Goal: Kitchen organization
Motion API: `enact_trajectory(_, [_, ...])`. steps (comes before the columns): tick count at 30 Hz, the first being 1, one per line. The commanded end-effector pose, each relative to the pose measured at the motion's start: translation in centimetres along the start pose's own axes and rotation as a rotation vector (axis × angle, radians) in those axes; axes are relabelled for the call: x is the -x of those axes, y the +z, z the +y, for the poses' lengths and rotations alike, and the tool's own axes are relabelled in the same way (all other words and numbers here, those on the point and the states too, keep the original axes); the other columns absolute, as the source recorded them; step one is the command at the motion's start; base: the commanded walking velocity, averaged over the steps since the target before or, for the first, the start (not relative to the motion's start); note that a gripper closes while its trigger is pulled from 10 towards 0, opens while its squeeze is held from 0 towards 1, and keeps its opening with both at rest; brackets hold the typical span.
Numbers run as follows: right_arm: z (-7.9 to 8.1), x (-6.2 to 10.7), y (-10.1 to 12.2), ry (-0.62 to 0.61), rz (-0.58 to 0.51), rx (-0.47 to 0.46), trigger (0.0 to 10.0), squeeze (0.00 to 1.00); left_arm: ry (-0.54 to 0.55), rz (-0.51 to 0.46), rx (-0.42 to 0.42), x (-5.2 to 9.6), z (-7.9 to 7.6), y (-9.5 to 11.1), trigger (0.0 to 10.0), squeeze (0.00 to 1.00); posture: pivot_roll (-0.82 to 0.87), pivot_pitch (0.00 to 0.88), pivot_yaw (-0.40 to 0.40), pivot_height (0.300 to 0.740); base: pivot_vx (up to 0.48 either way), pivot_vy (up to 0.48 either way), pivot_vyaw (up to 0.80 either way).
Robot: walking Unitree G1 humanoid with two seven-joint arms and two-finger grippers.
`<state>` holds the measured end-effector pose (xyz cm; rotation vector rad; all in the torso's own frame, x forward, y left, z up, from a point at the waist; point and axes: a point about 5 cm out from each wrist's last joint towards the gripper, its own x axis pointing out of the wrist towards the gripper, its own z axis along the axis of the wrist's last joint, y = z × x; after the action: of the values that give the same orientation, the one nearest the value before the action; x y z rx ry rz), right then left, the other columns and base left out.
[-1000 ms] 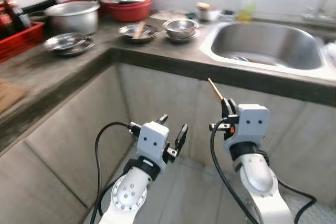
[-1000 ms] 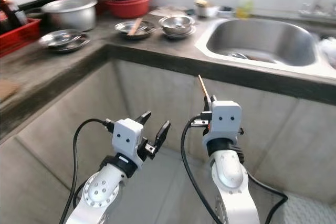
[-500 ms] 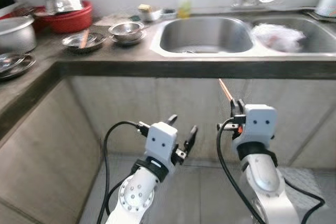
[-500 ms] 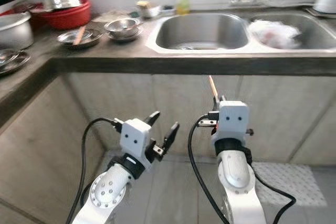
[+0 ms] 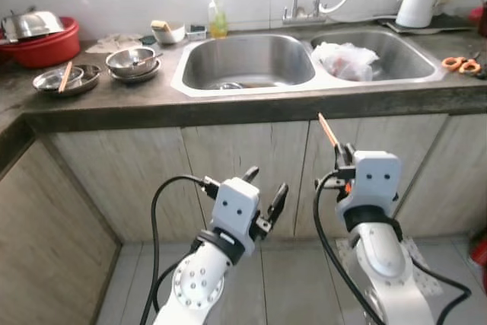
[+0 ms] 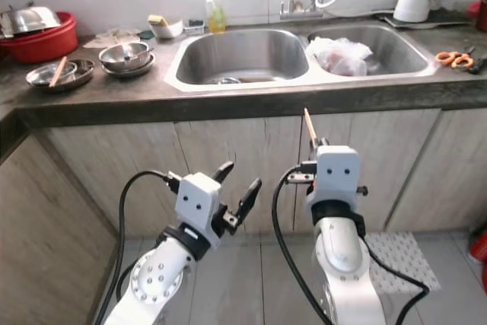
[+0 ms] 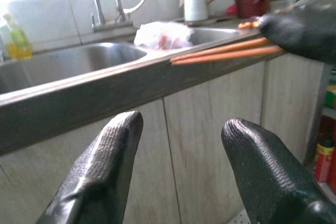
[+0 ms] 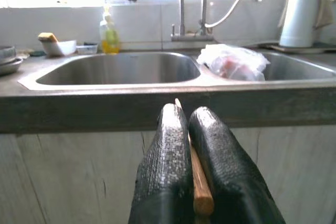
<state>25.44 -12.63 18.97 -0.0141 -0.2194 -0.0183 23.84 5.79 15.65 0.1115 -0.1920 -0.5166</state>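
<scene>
Facing double sink (image 5: 251, 62) in dark countertop (image 5: 114, 100) | right claw (image 5: 340, 159) clamps chopsticks (image 5: 328, 129) | left claw (image 5: 264, 192) apart

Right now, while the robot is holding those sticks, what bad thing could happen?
The right gripper pinches the chopsticks near their lower end, so they might slip or swing loose. Their tips point up close to the counter edge; moving forward could jab them into it. The left gripper is open and empty, so it couldn't catch them.
</scene>
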Motion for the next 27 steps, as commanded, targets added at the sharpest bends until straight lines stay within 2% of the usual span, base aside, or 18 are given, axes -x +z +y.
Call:
enact_trajectory(1, [-0.5,-0.4,0.9,-0.011,-0.042,0.024,10.0,0.00,-0.017,-0.023,-0.001,-0.3,-0.5,0.5,10.0,0.00,0.08,0.065,0.036,0.740,0.480,0.000,0.00])
enact_trajectory(8, [-1.1,-2.4,3.7,-0.008,-0.152,0.032,10.0,0.00,0.005,-0.048,0.003,-0.7,0.0,1.1,10.0,0.00,0.08,0.059,0.035,0.740,0.480,0.000,0.00])
enact_trajectory(9, [-1.0,-3.1,4.7,0.011,-0.188,0.029,10.0,0.00,0.014,-0.056,-0.004,-0.9,0.3,1.3,10.0,0.00,0.07,0.057,0.033,0.740,0.480,0.000,0.00])
enact_trajectory(14, [-0.6,-4.4,6.6,0.065,-0.260,0.074,10.0,0.00,0.027,-0.061,-0.016,-1.1,0.8,1.4,10.0,0.00,0.08,0.051,0.031,0.740,0.480,0.000,0.00])
enact_trajectory(18, [-0.5,-5.0,6.8,0.089,-0.269,0.107,10.0,0.00,0.034,-0.062,-0.020,-1.2,0.9,1.4,10.0,0.00,0.08,0.051,0.022,0.740,0.480,0.000,0.53])
enact_trajectory(21, [-0.6,-5.4,6.9,0.093,-0.263,0.096,10.0,0.00,0.038,-0.063,-0.021,-1.2,1.0,1.4,10.0,0.00,0.08,0.051,0.022,0.740,0.480,0.000,0.70])
enact_trajectory(27, [-0.7,-6.3,7.1,0.119,-0.240,0.106,10.0,0.00,0.041,-0.061,-0.020,-1.2,1.0,1.3,10.0,0.00,0.08,0.063,0.018,0.740,0.480,0.000,0.00])
